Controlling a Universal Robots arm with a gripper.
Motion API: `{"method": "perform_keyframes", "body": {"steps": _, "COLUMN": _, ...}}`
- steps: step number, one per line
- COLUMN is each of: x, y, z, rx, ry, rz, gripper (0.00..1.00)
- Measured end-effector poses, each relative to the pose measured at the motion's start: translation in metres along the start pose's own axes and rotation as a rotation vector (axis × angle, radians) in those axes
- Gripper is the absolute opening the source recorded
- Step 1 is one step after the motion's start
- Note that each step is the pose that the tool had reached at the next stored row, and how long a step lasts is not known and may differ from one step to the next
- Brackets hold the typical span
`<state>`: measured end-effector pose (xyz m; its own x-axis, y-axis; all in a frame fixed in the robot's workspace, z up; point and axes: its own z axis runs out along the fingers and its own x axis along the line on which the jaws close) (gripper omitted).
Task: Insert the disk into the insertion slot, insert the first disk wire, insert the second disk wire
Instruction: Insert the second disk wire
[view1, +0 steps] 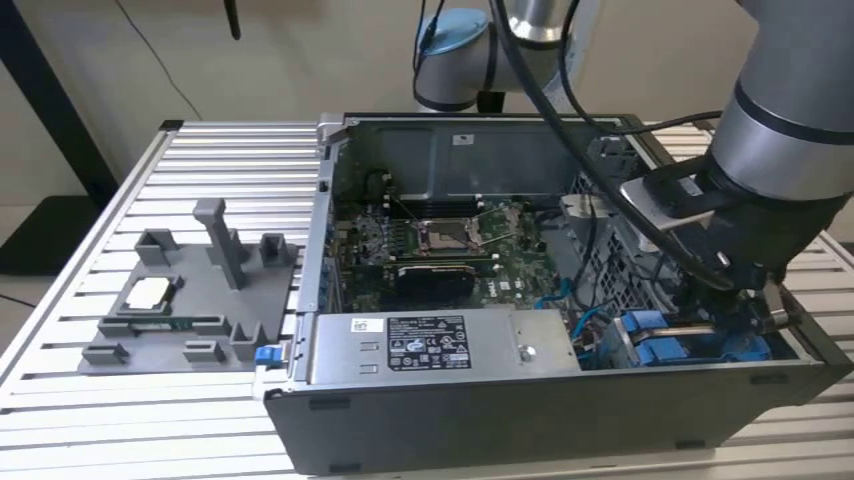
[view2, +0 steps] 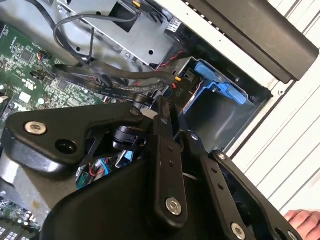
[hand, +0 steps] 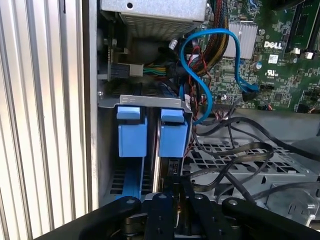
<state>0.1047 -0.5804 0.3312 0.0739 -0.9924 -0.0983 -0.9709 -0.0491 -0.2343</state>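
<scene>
Disk (view1: 694, 345), in its blue carrier, sits low in the open computer case (view1: 441, 140), at about four o'clock in the exterior view, right under the arm's wrist; the tool (view1: 747, 305) is down inside that same corner, and the grey power-supply box (view1: 441, 345) lies beside it toward nine o'clock. On the desk (view1: 200, 150), well apart at nine o'clock, stands the grey fixture tray (view1: 174, 300). In the second wrist view the black linkage of the tool (view2: 155, 107) reaches toward one o'clock, where the blue carrier of the disk (view2: 220, 85) sits in the grey insertion slot (view2: 200, 107) just beyond the tips; a black flat cable (view2: 100, 82) crosses near the tips, and whether they pinch it I cannot tell. A person's hand (view2: 302, 217) shows at five o'clock. In the first wrist view the tool (hand: 172, 192) rises from six o'clock, and the disk (hand: 172, 135) lies straight ahead toward twelve, its long axis in line with the tool's reach, beside a second blue carrier (hand: 132, 135). A blue data wire (hand: 200, 65) loops above it toward the motherboard (hand: 285, 55). By my judgement the disk is already seated, and the tool stands nearly closed.
</scene>
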Motion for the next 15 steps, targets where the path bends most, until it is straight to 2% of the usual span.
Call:
{"method": "perform_keyframes", "body": {"steps": 1, "x": -0.0002, "y": -0.0005, "z": -0.0018, "rx": -0.0013, "ry": -0.0011, "rz": 0.000, "gripper": 0.24}}
{"method": "perform_keyframes", "body": {"steps": 5, "x": -0.0014, "y": -0.0035, "z": -0.0141, "rx": -0.0097, "ry": -0.0003, "rz": 0.001, "gripper": 0.24}}
{"method": "perform_keyframes", "body": {"steps": 7, "x": -0.0015, "y": -0.0037, "z": -0.0150, "rx": -0.0125, "ry": -0.0008, "rz": 0.001, "gripper": 0.24}}
{"method": "perform_keyframes", "body": {"steps": 11, "x": -0.0015, "y": -0.0039, "z": -0.0151, "rx": -0.0127, "ry": -0.0007, "rz": 0.001, "gripper": 0.24}}
{"method": "perform_keyframes", "body": {"steps": 12, "x": -0.0014, "y": -0.0051, "z": -0.0149, "rx": -0.0159, "ry": -0.0006, "rz": 0.001, "gripper": 0.24}}
{"method": "perform_keyframes", "body": {"steps": 13, "x": -0.0012, "y": -0.0074, "z": -0.0144, "rx": -0.0254, "ry": -0.0011, "rz": 0.003, "gripper": 0.24}}
{"method": "perform_keyframes", "body": {"steps": 15, "x": -0.0008, "y": -0.0129, "z": -0.0130, "rx": -0.0501, "ry": -0.0024, "rz": 0.006, "gripper": 0.24}}
